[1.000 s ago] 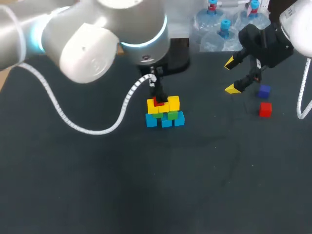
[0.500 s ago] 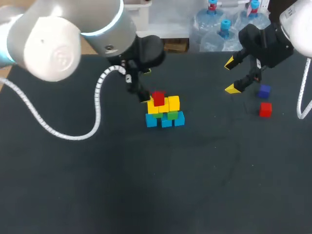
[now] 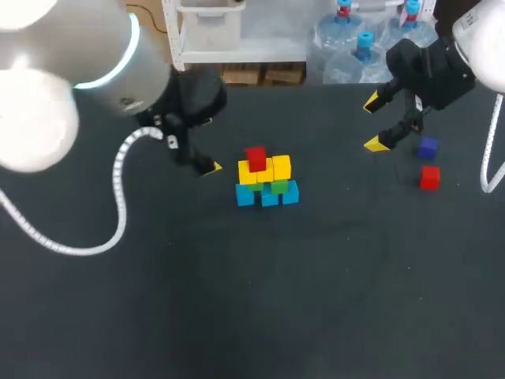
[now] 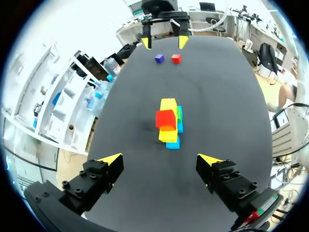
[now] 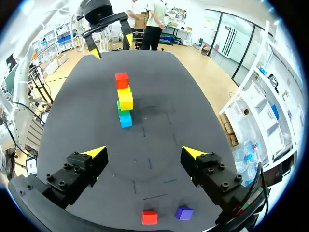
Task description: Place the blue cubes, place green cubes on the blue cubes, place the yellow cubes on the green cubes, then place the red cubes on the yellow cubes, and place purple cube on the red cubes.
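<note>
The cube stack (image 3: 267, 180) stands mid-table: blue cubes (image 3: 270, 197) at the bottom, green (image 3: 276, 187) above them, then yellow cubes (image 3: 265, 170), with one red cube (image 3: 255, 158) on the left end. My left gripper (image 3: 208, 150) is open and empty just left of the stack. In the left wrist view the stack (image 4: 169, 125) lies ahead of the open fingers (image 4: 160, 159). A loose red cube (image 3: 429, 177) and a purple cube (image 3: 428, 147) sit at the far right. My right gripper (image 3: 374, 122) hangs open just left of them; both cubes (image 5: 149, 217) (image 5: 184, 213) show beneath it (image 5: 144, 152).
The left arm's white cable (image 3: 118, 213) loops over the left part of the dark table (image 3: 331, 276). The table's far edge runs close behind the right gripper.
My left gripper has drawn back to the left from over the stack, and the red cube stays on the yellow cubes. The right arm has not moved.
</note>
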You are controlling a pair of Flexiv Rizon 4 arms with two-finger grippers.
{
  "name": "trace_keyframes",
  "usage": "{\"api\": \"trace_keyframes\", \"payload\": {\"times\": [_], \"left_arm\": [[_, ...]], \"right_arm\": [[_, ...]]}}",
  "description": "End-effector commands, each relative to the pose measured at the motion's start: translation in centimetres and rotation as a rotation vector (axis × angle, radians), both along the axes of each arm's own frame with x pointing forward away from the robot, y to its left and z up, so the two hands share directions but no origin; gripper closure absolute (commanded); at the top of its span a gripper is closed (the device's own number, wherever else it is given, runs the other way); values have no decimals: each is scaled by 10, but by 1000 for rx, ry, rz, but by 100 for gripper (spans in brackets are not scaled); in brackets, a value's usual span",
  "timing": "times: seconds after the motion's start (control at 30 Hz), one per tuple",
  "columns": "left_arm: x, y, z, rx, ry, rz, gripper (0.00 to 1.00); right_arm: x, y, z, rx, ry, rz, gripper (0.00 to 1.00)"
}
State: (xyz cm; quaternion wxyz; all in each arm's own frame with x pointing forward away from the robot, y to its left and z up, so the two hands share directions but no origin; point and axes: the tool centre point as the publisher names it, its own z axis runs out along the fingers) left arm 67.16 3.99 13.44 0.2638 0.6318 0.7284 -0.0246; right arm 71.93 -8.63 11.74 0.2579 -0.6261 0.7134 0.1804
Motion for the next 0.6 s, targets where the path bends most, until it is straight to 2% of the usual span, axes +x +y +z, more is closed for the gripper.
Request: {"api": "trace_keyframes", "payload": {"times": [0.03,0.17,0.37,0.6], "left_arm": [[-11,16,-3,-264,-84,-75,0],[-12,23,-5,-285,-89,-72,0],[-8,19,-3,-220,-31,-138,0],[-8,19,-3,-220,-31,-138,0]], "right_arm": [[0,0,0,1,0,1,0],[0,0,0,1,0,1,0],[0,0,0,1,0,1,0],[0,0,0,1,0,1,0]]}}
